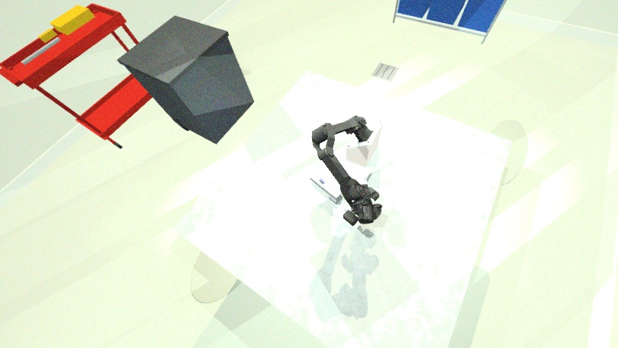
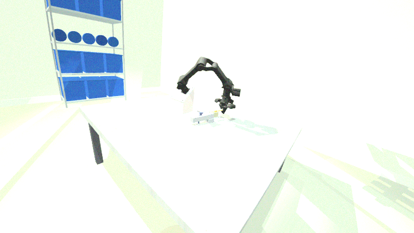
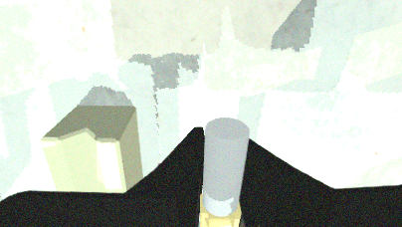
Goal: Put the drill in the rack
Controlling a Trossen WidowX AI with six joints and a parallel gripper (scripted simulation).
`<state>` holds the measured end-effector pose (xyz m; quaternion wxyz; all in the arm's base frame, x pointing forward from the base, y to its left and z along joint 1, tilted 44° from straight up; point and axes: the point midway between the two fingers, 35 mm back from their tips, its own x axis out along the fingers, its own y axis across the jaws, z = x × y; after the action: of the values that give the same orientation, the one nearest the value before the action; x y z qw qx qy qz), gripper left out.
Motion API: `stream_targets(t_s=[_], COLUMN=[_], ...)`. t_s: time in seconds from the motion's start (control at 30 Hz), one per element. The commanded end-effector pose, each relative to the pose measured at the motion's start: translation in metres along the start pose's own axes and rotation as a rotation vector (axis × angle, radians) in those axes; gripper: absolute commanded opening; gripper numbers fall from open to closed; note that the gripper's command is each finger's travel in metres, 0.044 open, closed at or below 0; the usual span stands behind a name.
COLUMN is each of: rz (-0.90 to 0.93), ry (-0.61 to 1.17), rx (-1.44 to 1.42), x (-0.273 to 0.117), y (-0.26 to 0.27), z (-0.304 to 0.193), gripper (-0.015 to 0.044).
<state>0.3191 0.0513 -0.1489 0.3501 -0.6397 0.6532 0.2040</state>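
Observation:
My gripper (image 2: 223, 112) (image 3: 212, 135) is shut on the drill (image 2: 217, 111) (image 3: 226, 154). In the wrist view the drill is a grey cylinder with a yellow part behind it, between the black fingers. A pale grey bar-shaped fixture (image 1: 325, 188) (image 2: 202, 117) stands beside the gripper, with a small blue piece (image 1: 321, 181) (image 2: 200, 113) on top, perhaps the key. In the exterior view the yellow part lies close to the fixture's end; I cannot tell whether it is clear of it. A pale yellow notched block (image 3: 85, 164), apparently the rack, stands left of the fingers.
A pale upright box (image 1: 359, 154) (image 2: 188, 101) stands by the arm's base, behind the fixture. The white table (image 1: 441, 181) (image 2: 185, 156) carries everything. A red cart (image 1: 114, 105), a dark bin (image 1: 207, 86) and a shelf unit with blue boxes (image 2: 69, 62) stand away from the table.

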Motion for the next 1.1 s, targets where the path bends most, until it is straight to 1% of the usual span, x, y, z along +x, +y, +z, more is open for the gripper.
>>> stream_targets(t_s=[0.0, 1.07], rz=[-0.002, -0.002], ry=[-0.004, -0.005], rx=[0.009, 0.009], x=[-0.0032, -0.011], y=[-0.0011, -0.0016], z=[-0.0002, -0.0009], gripper=[0.0, 0.0])
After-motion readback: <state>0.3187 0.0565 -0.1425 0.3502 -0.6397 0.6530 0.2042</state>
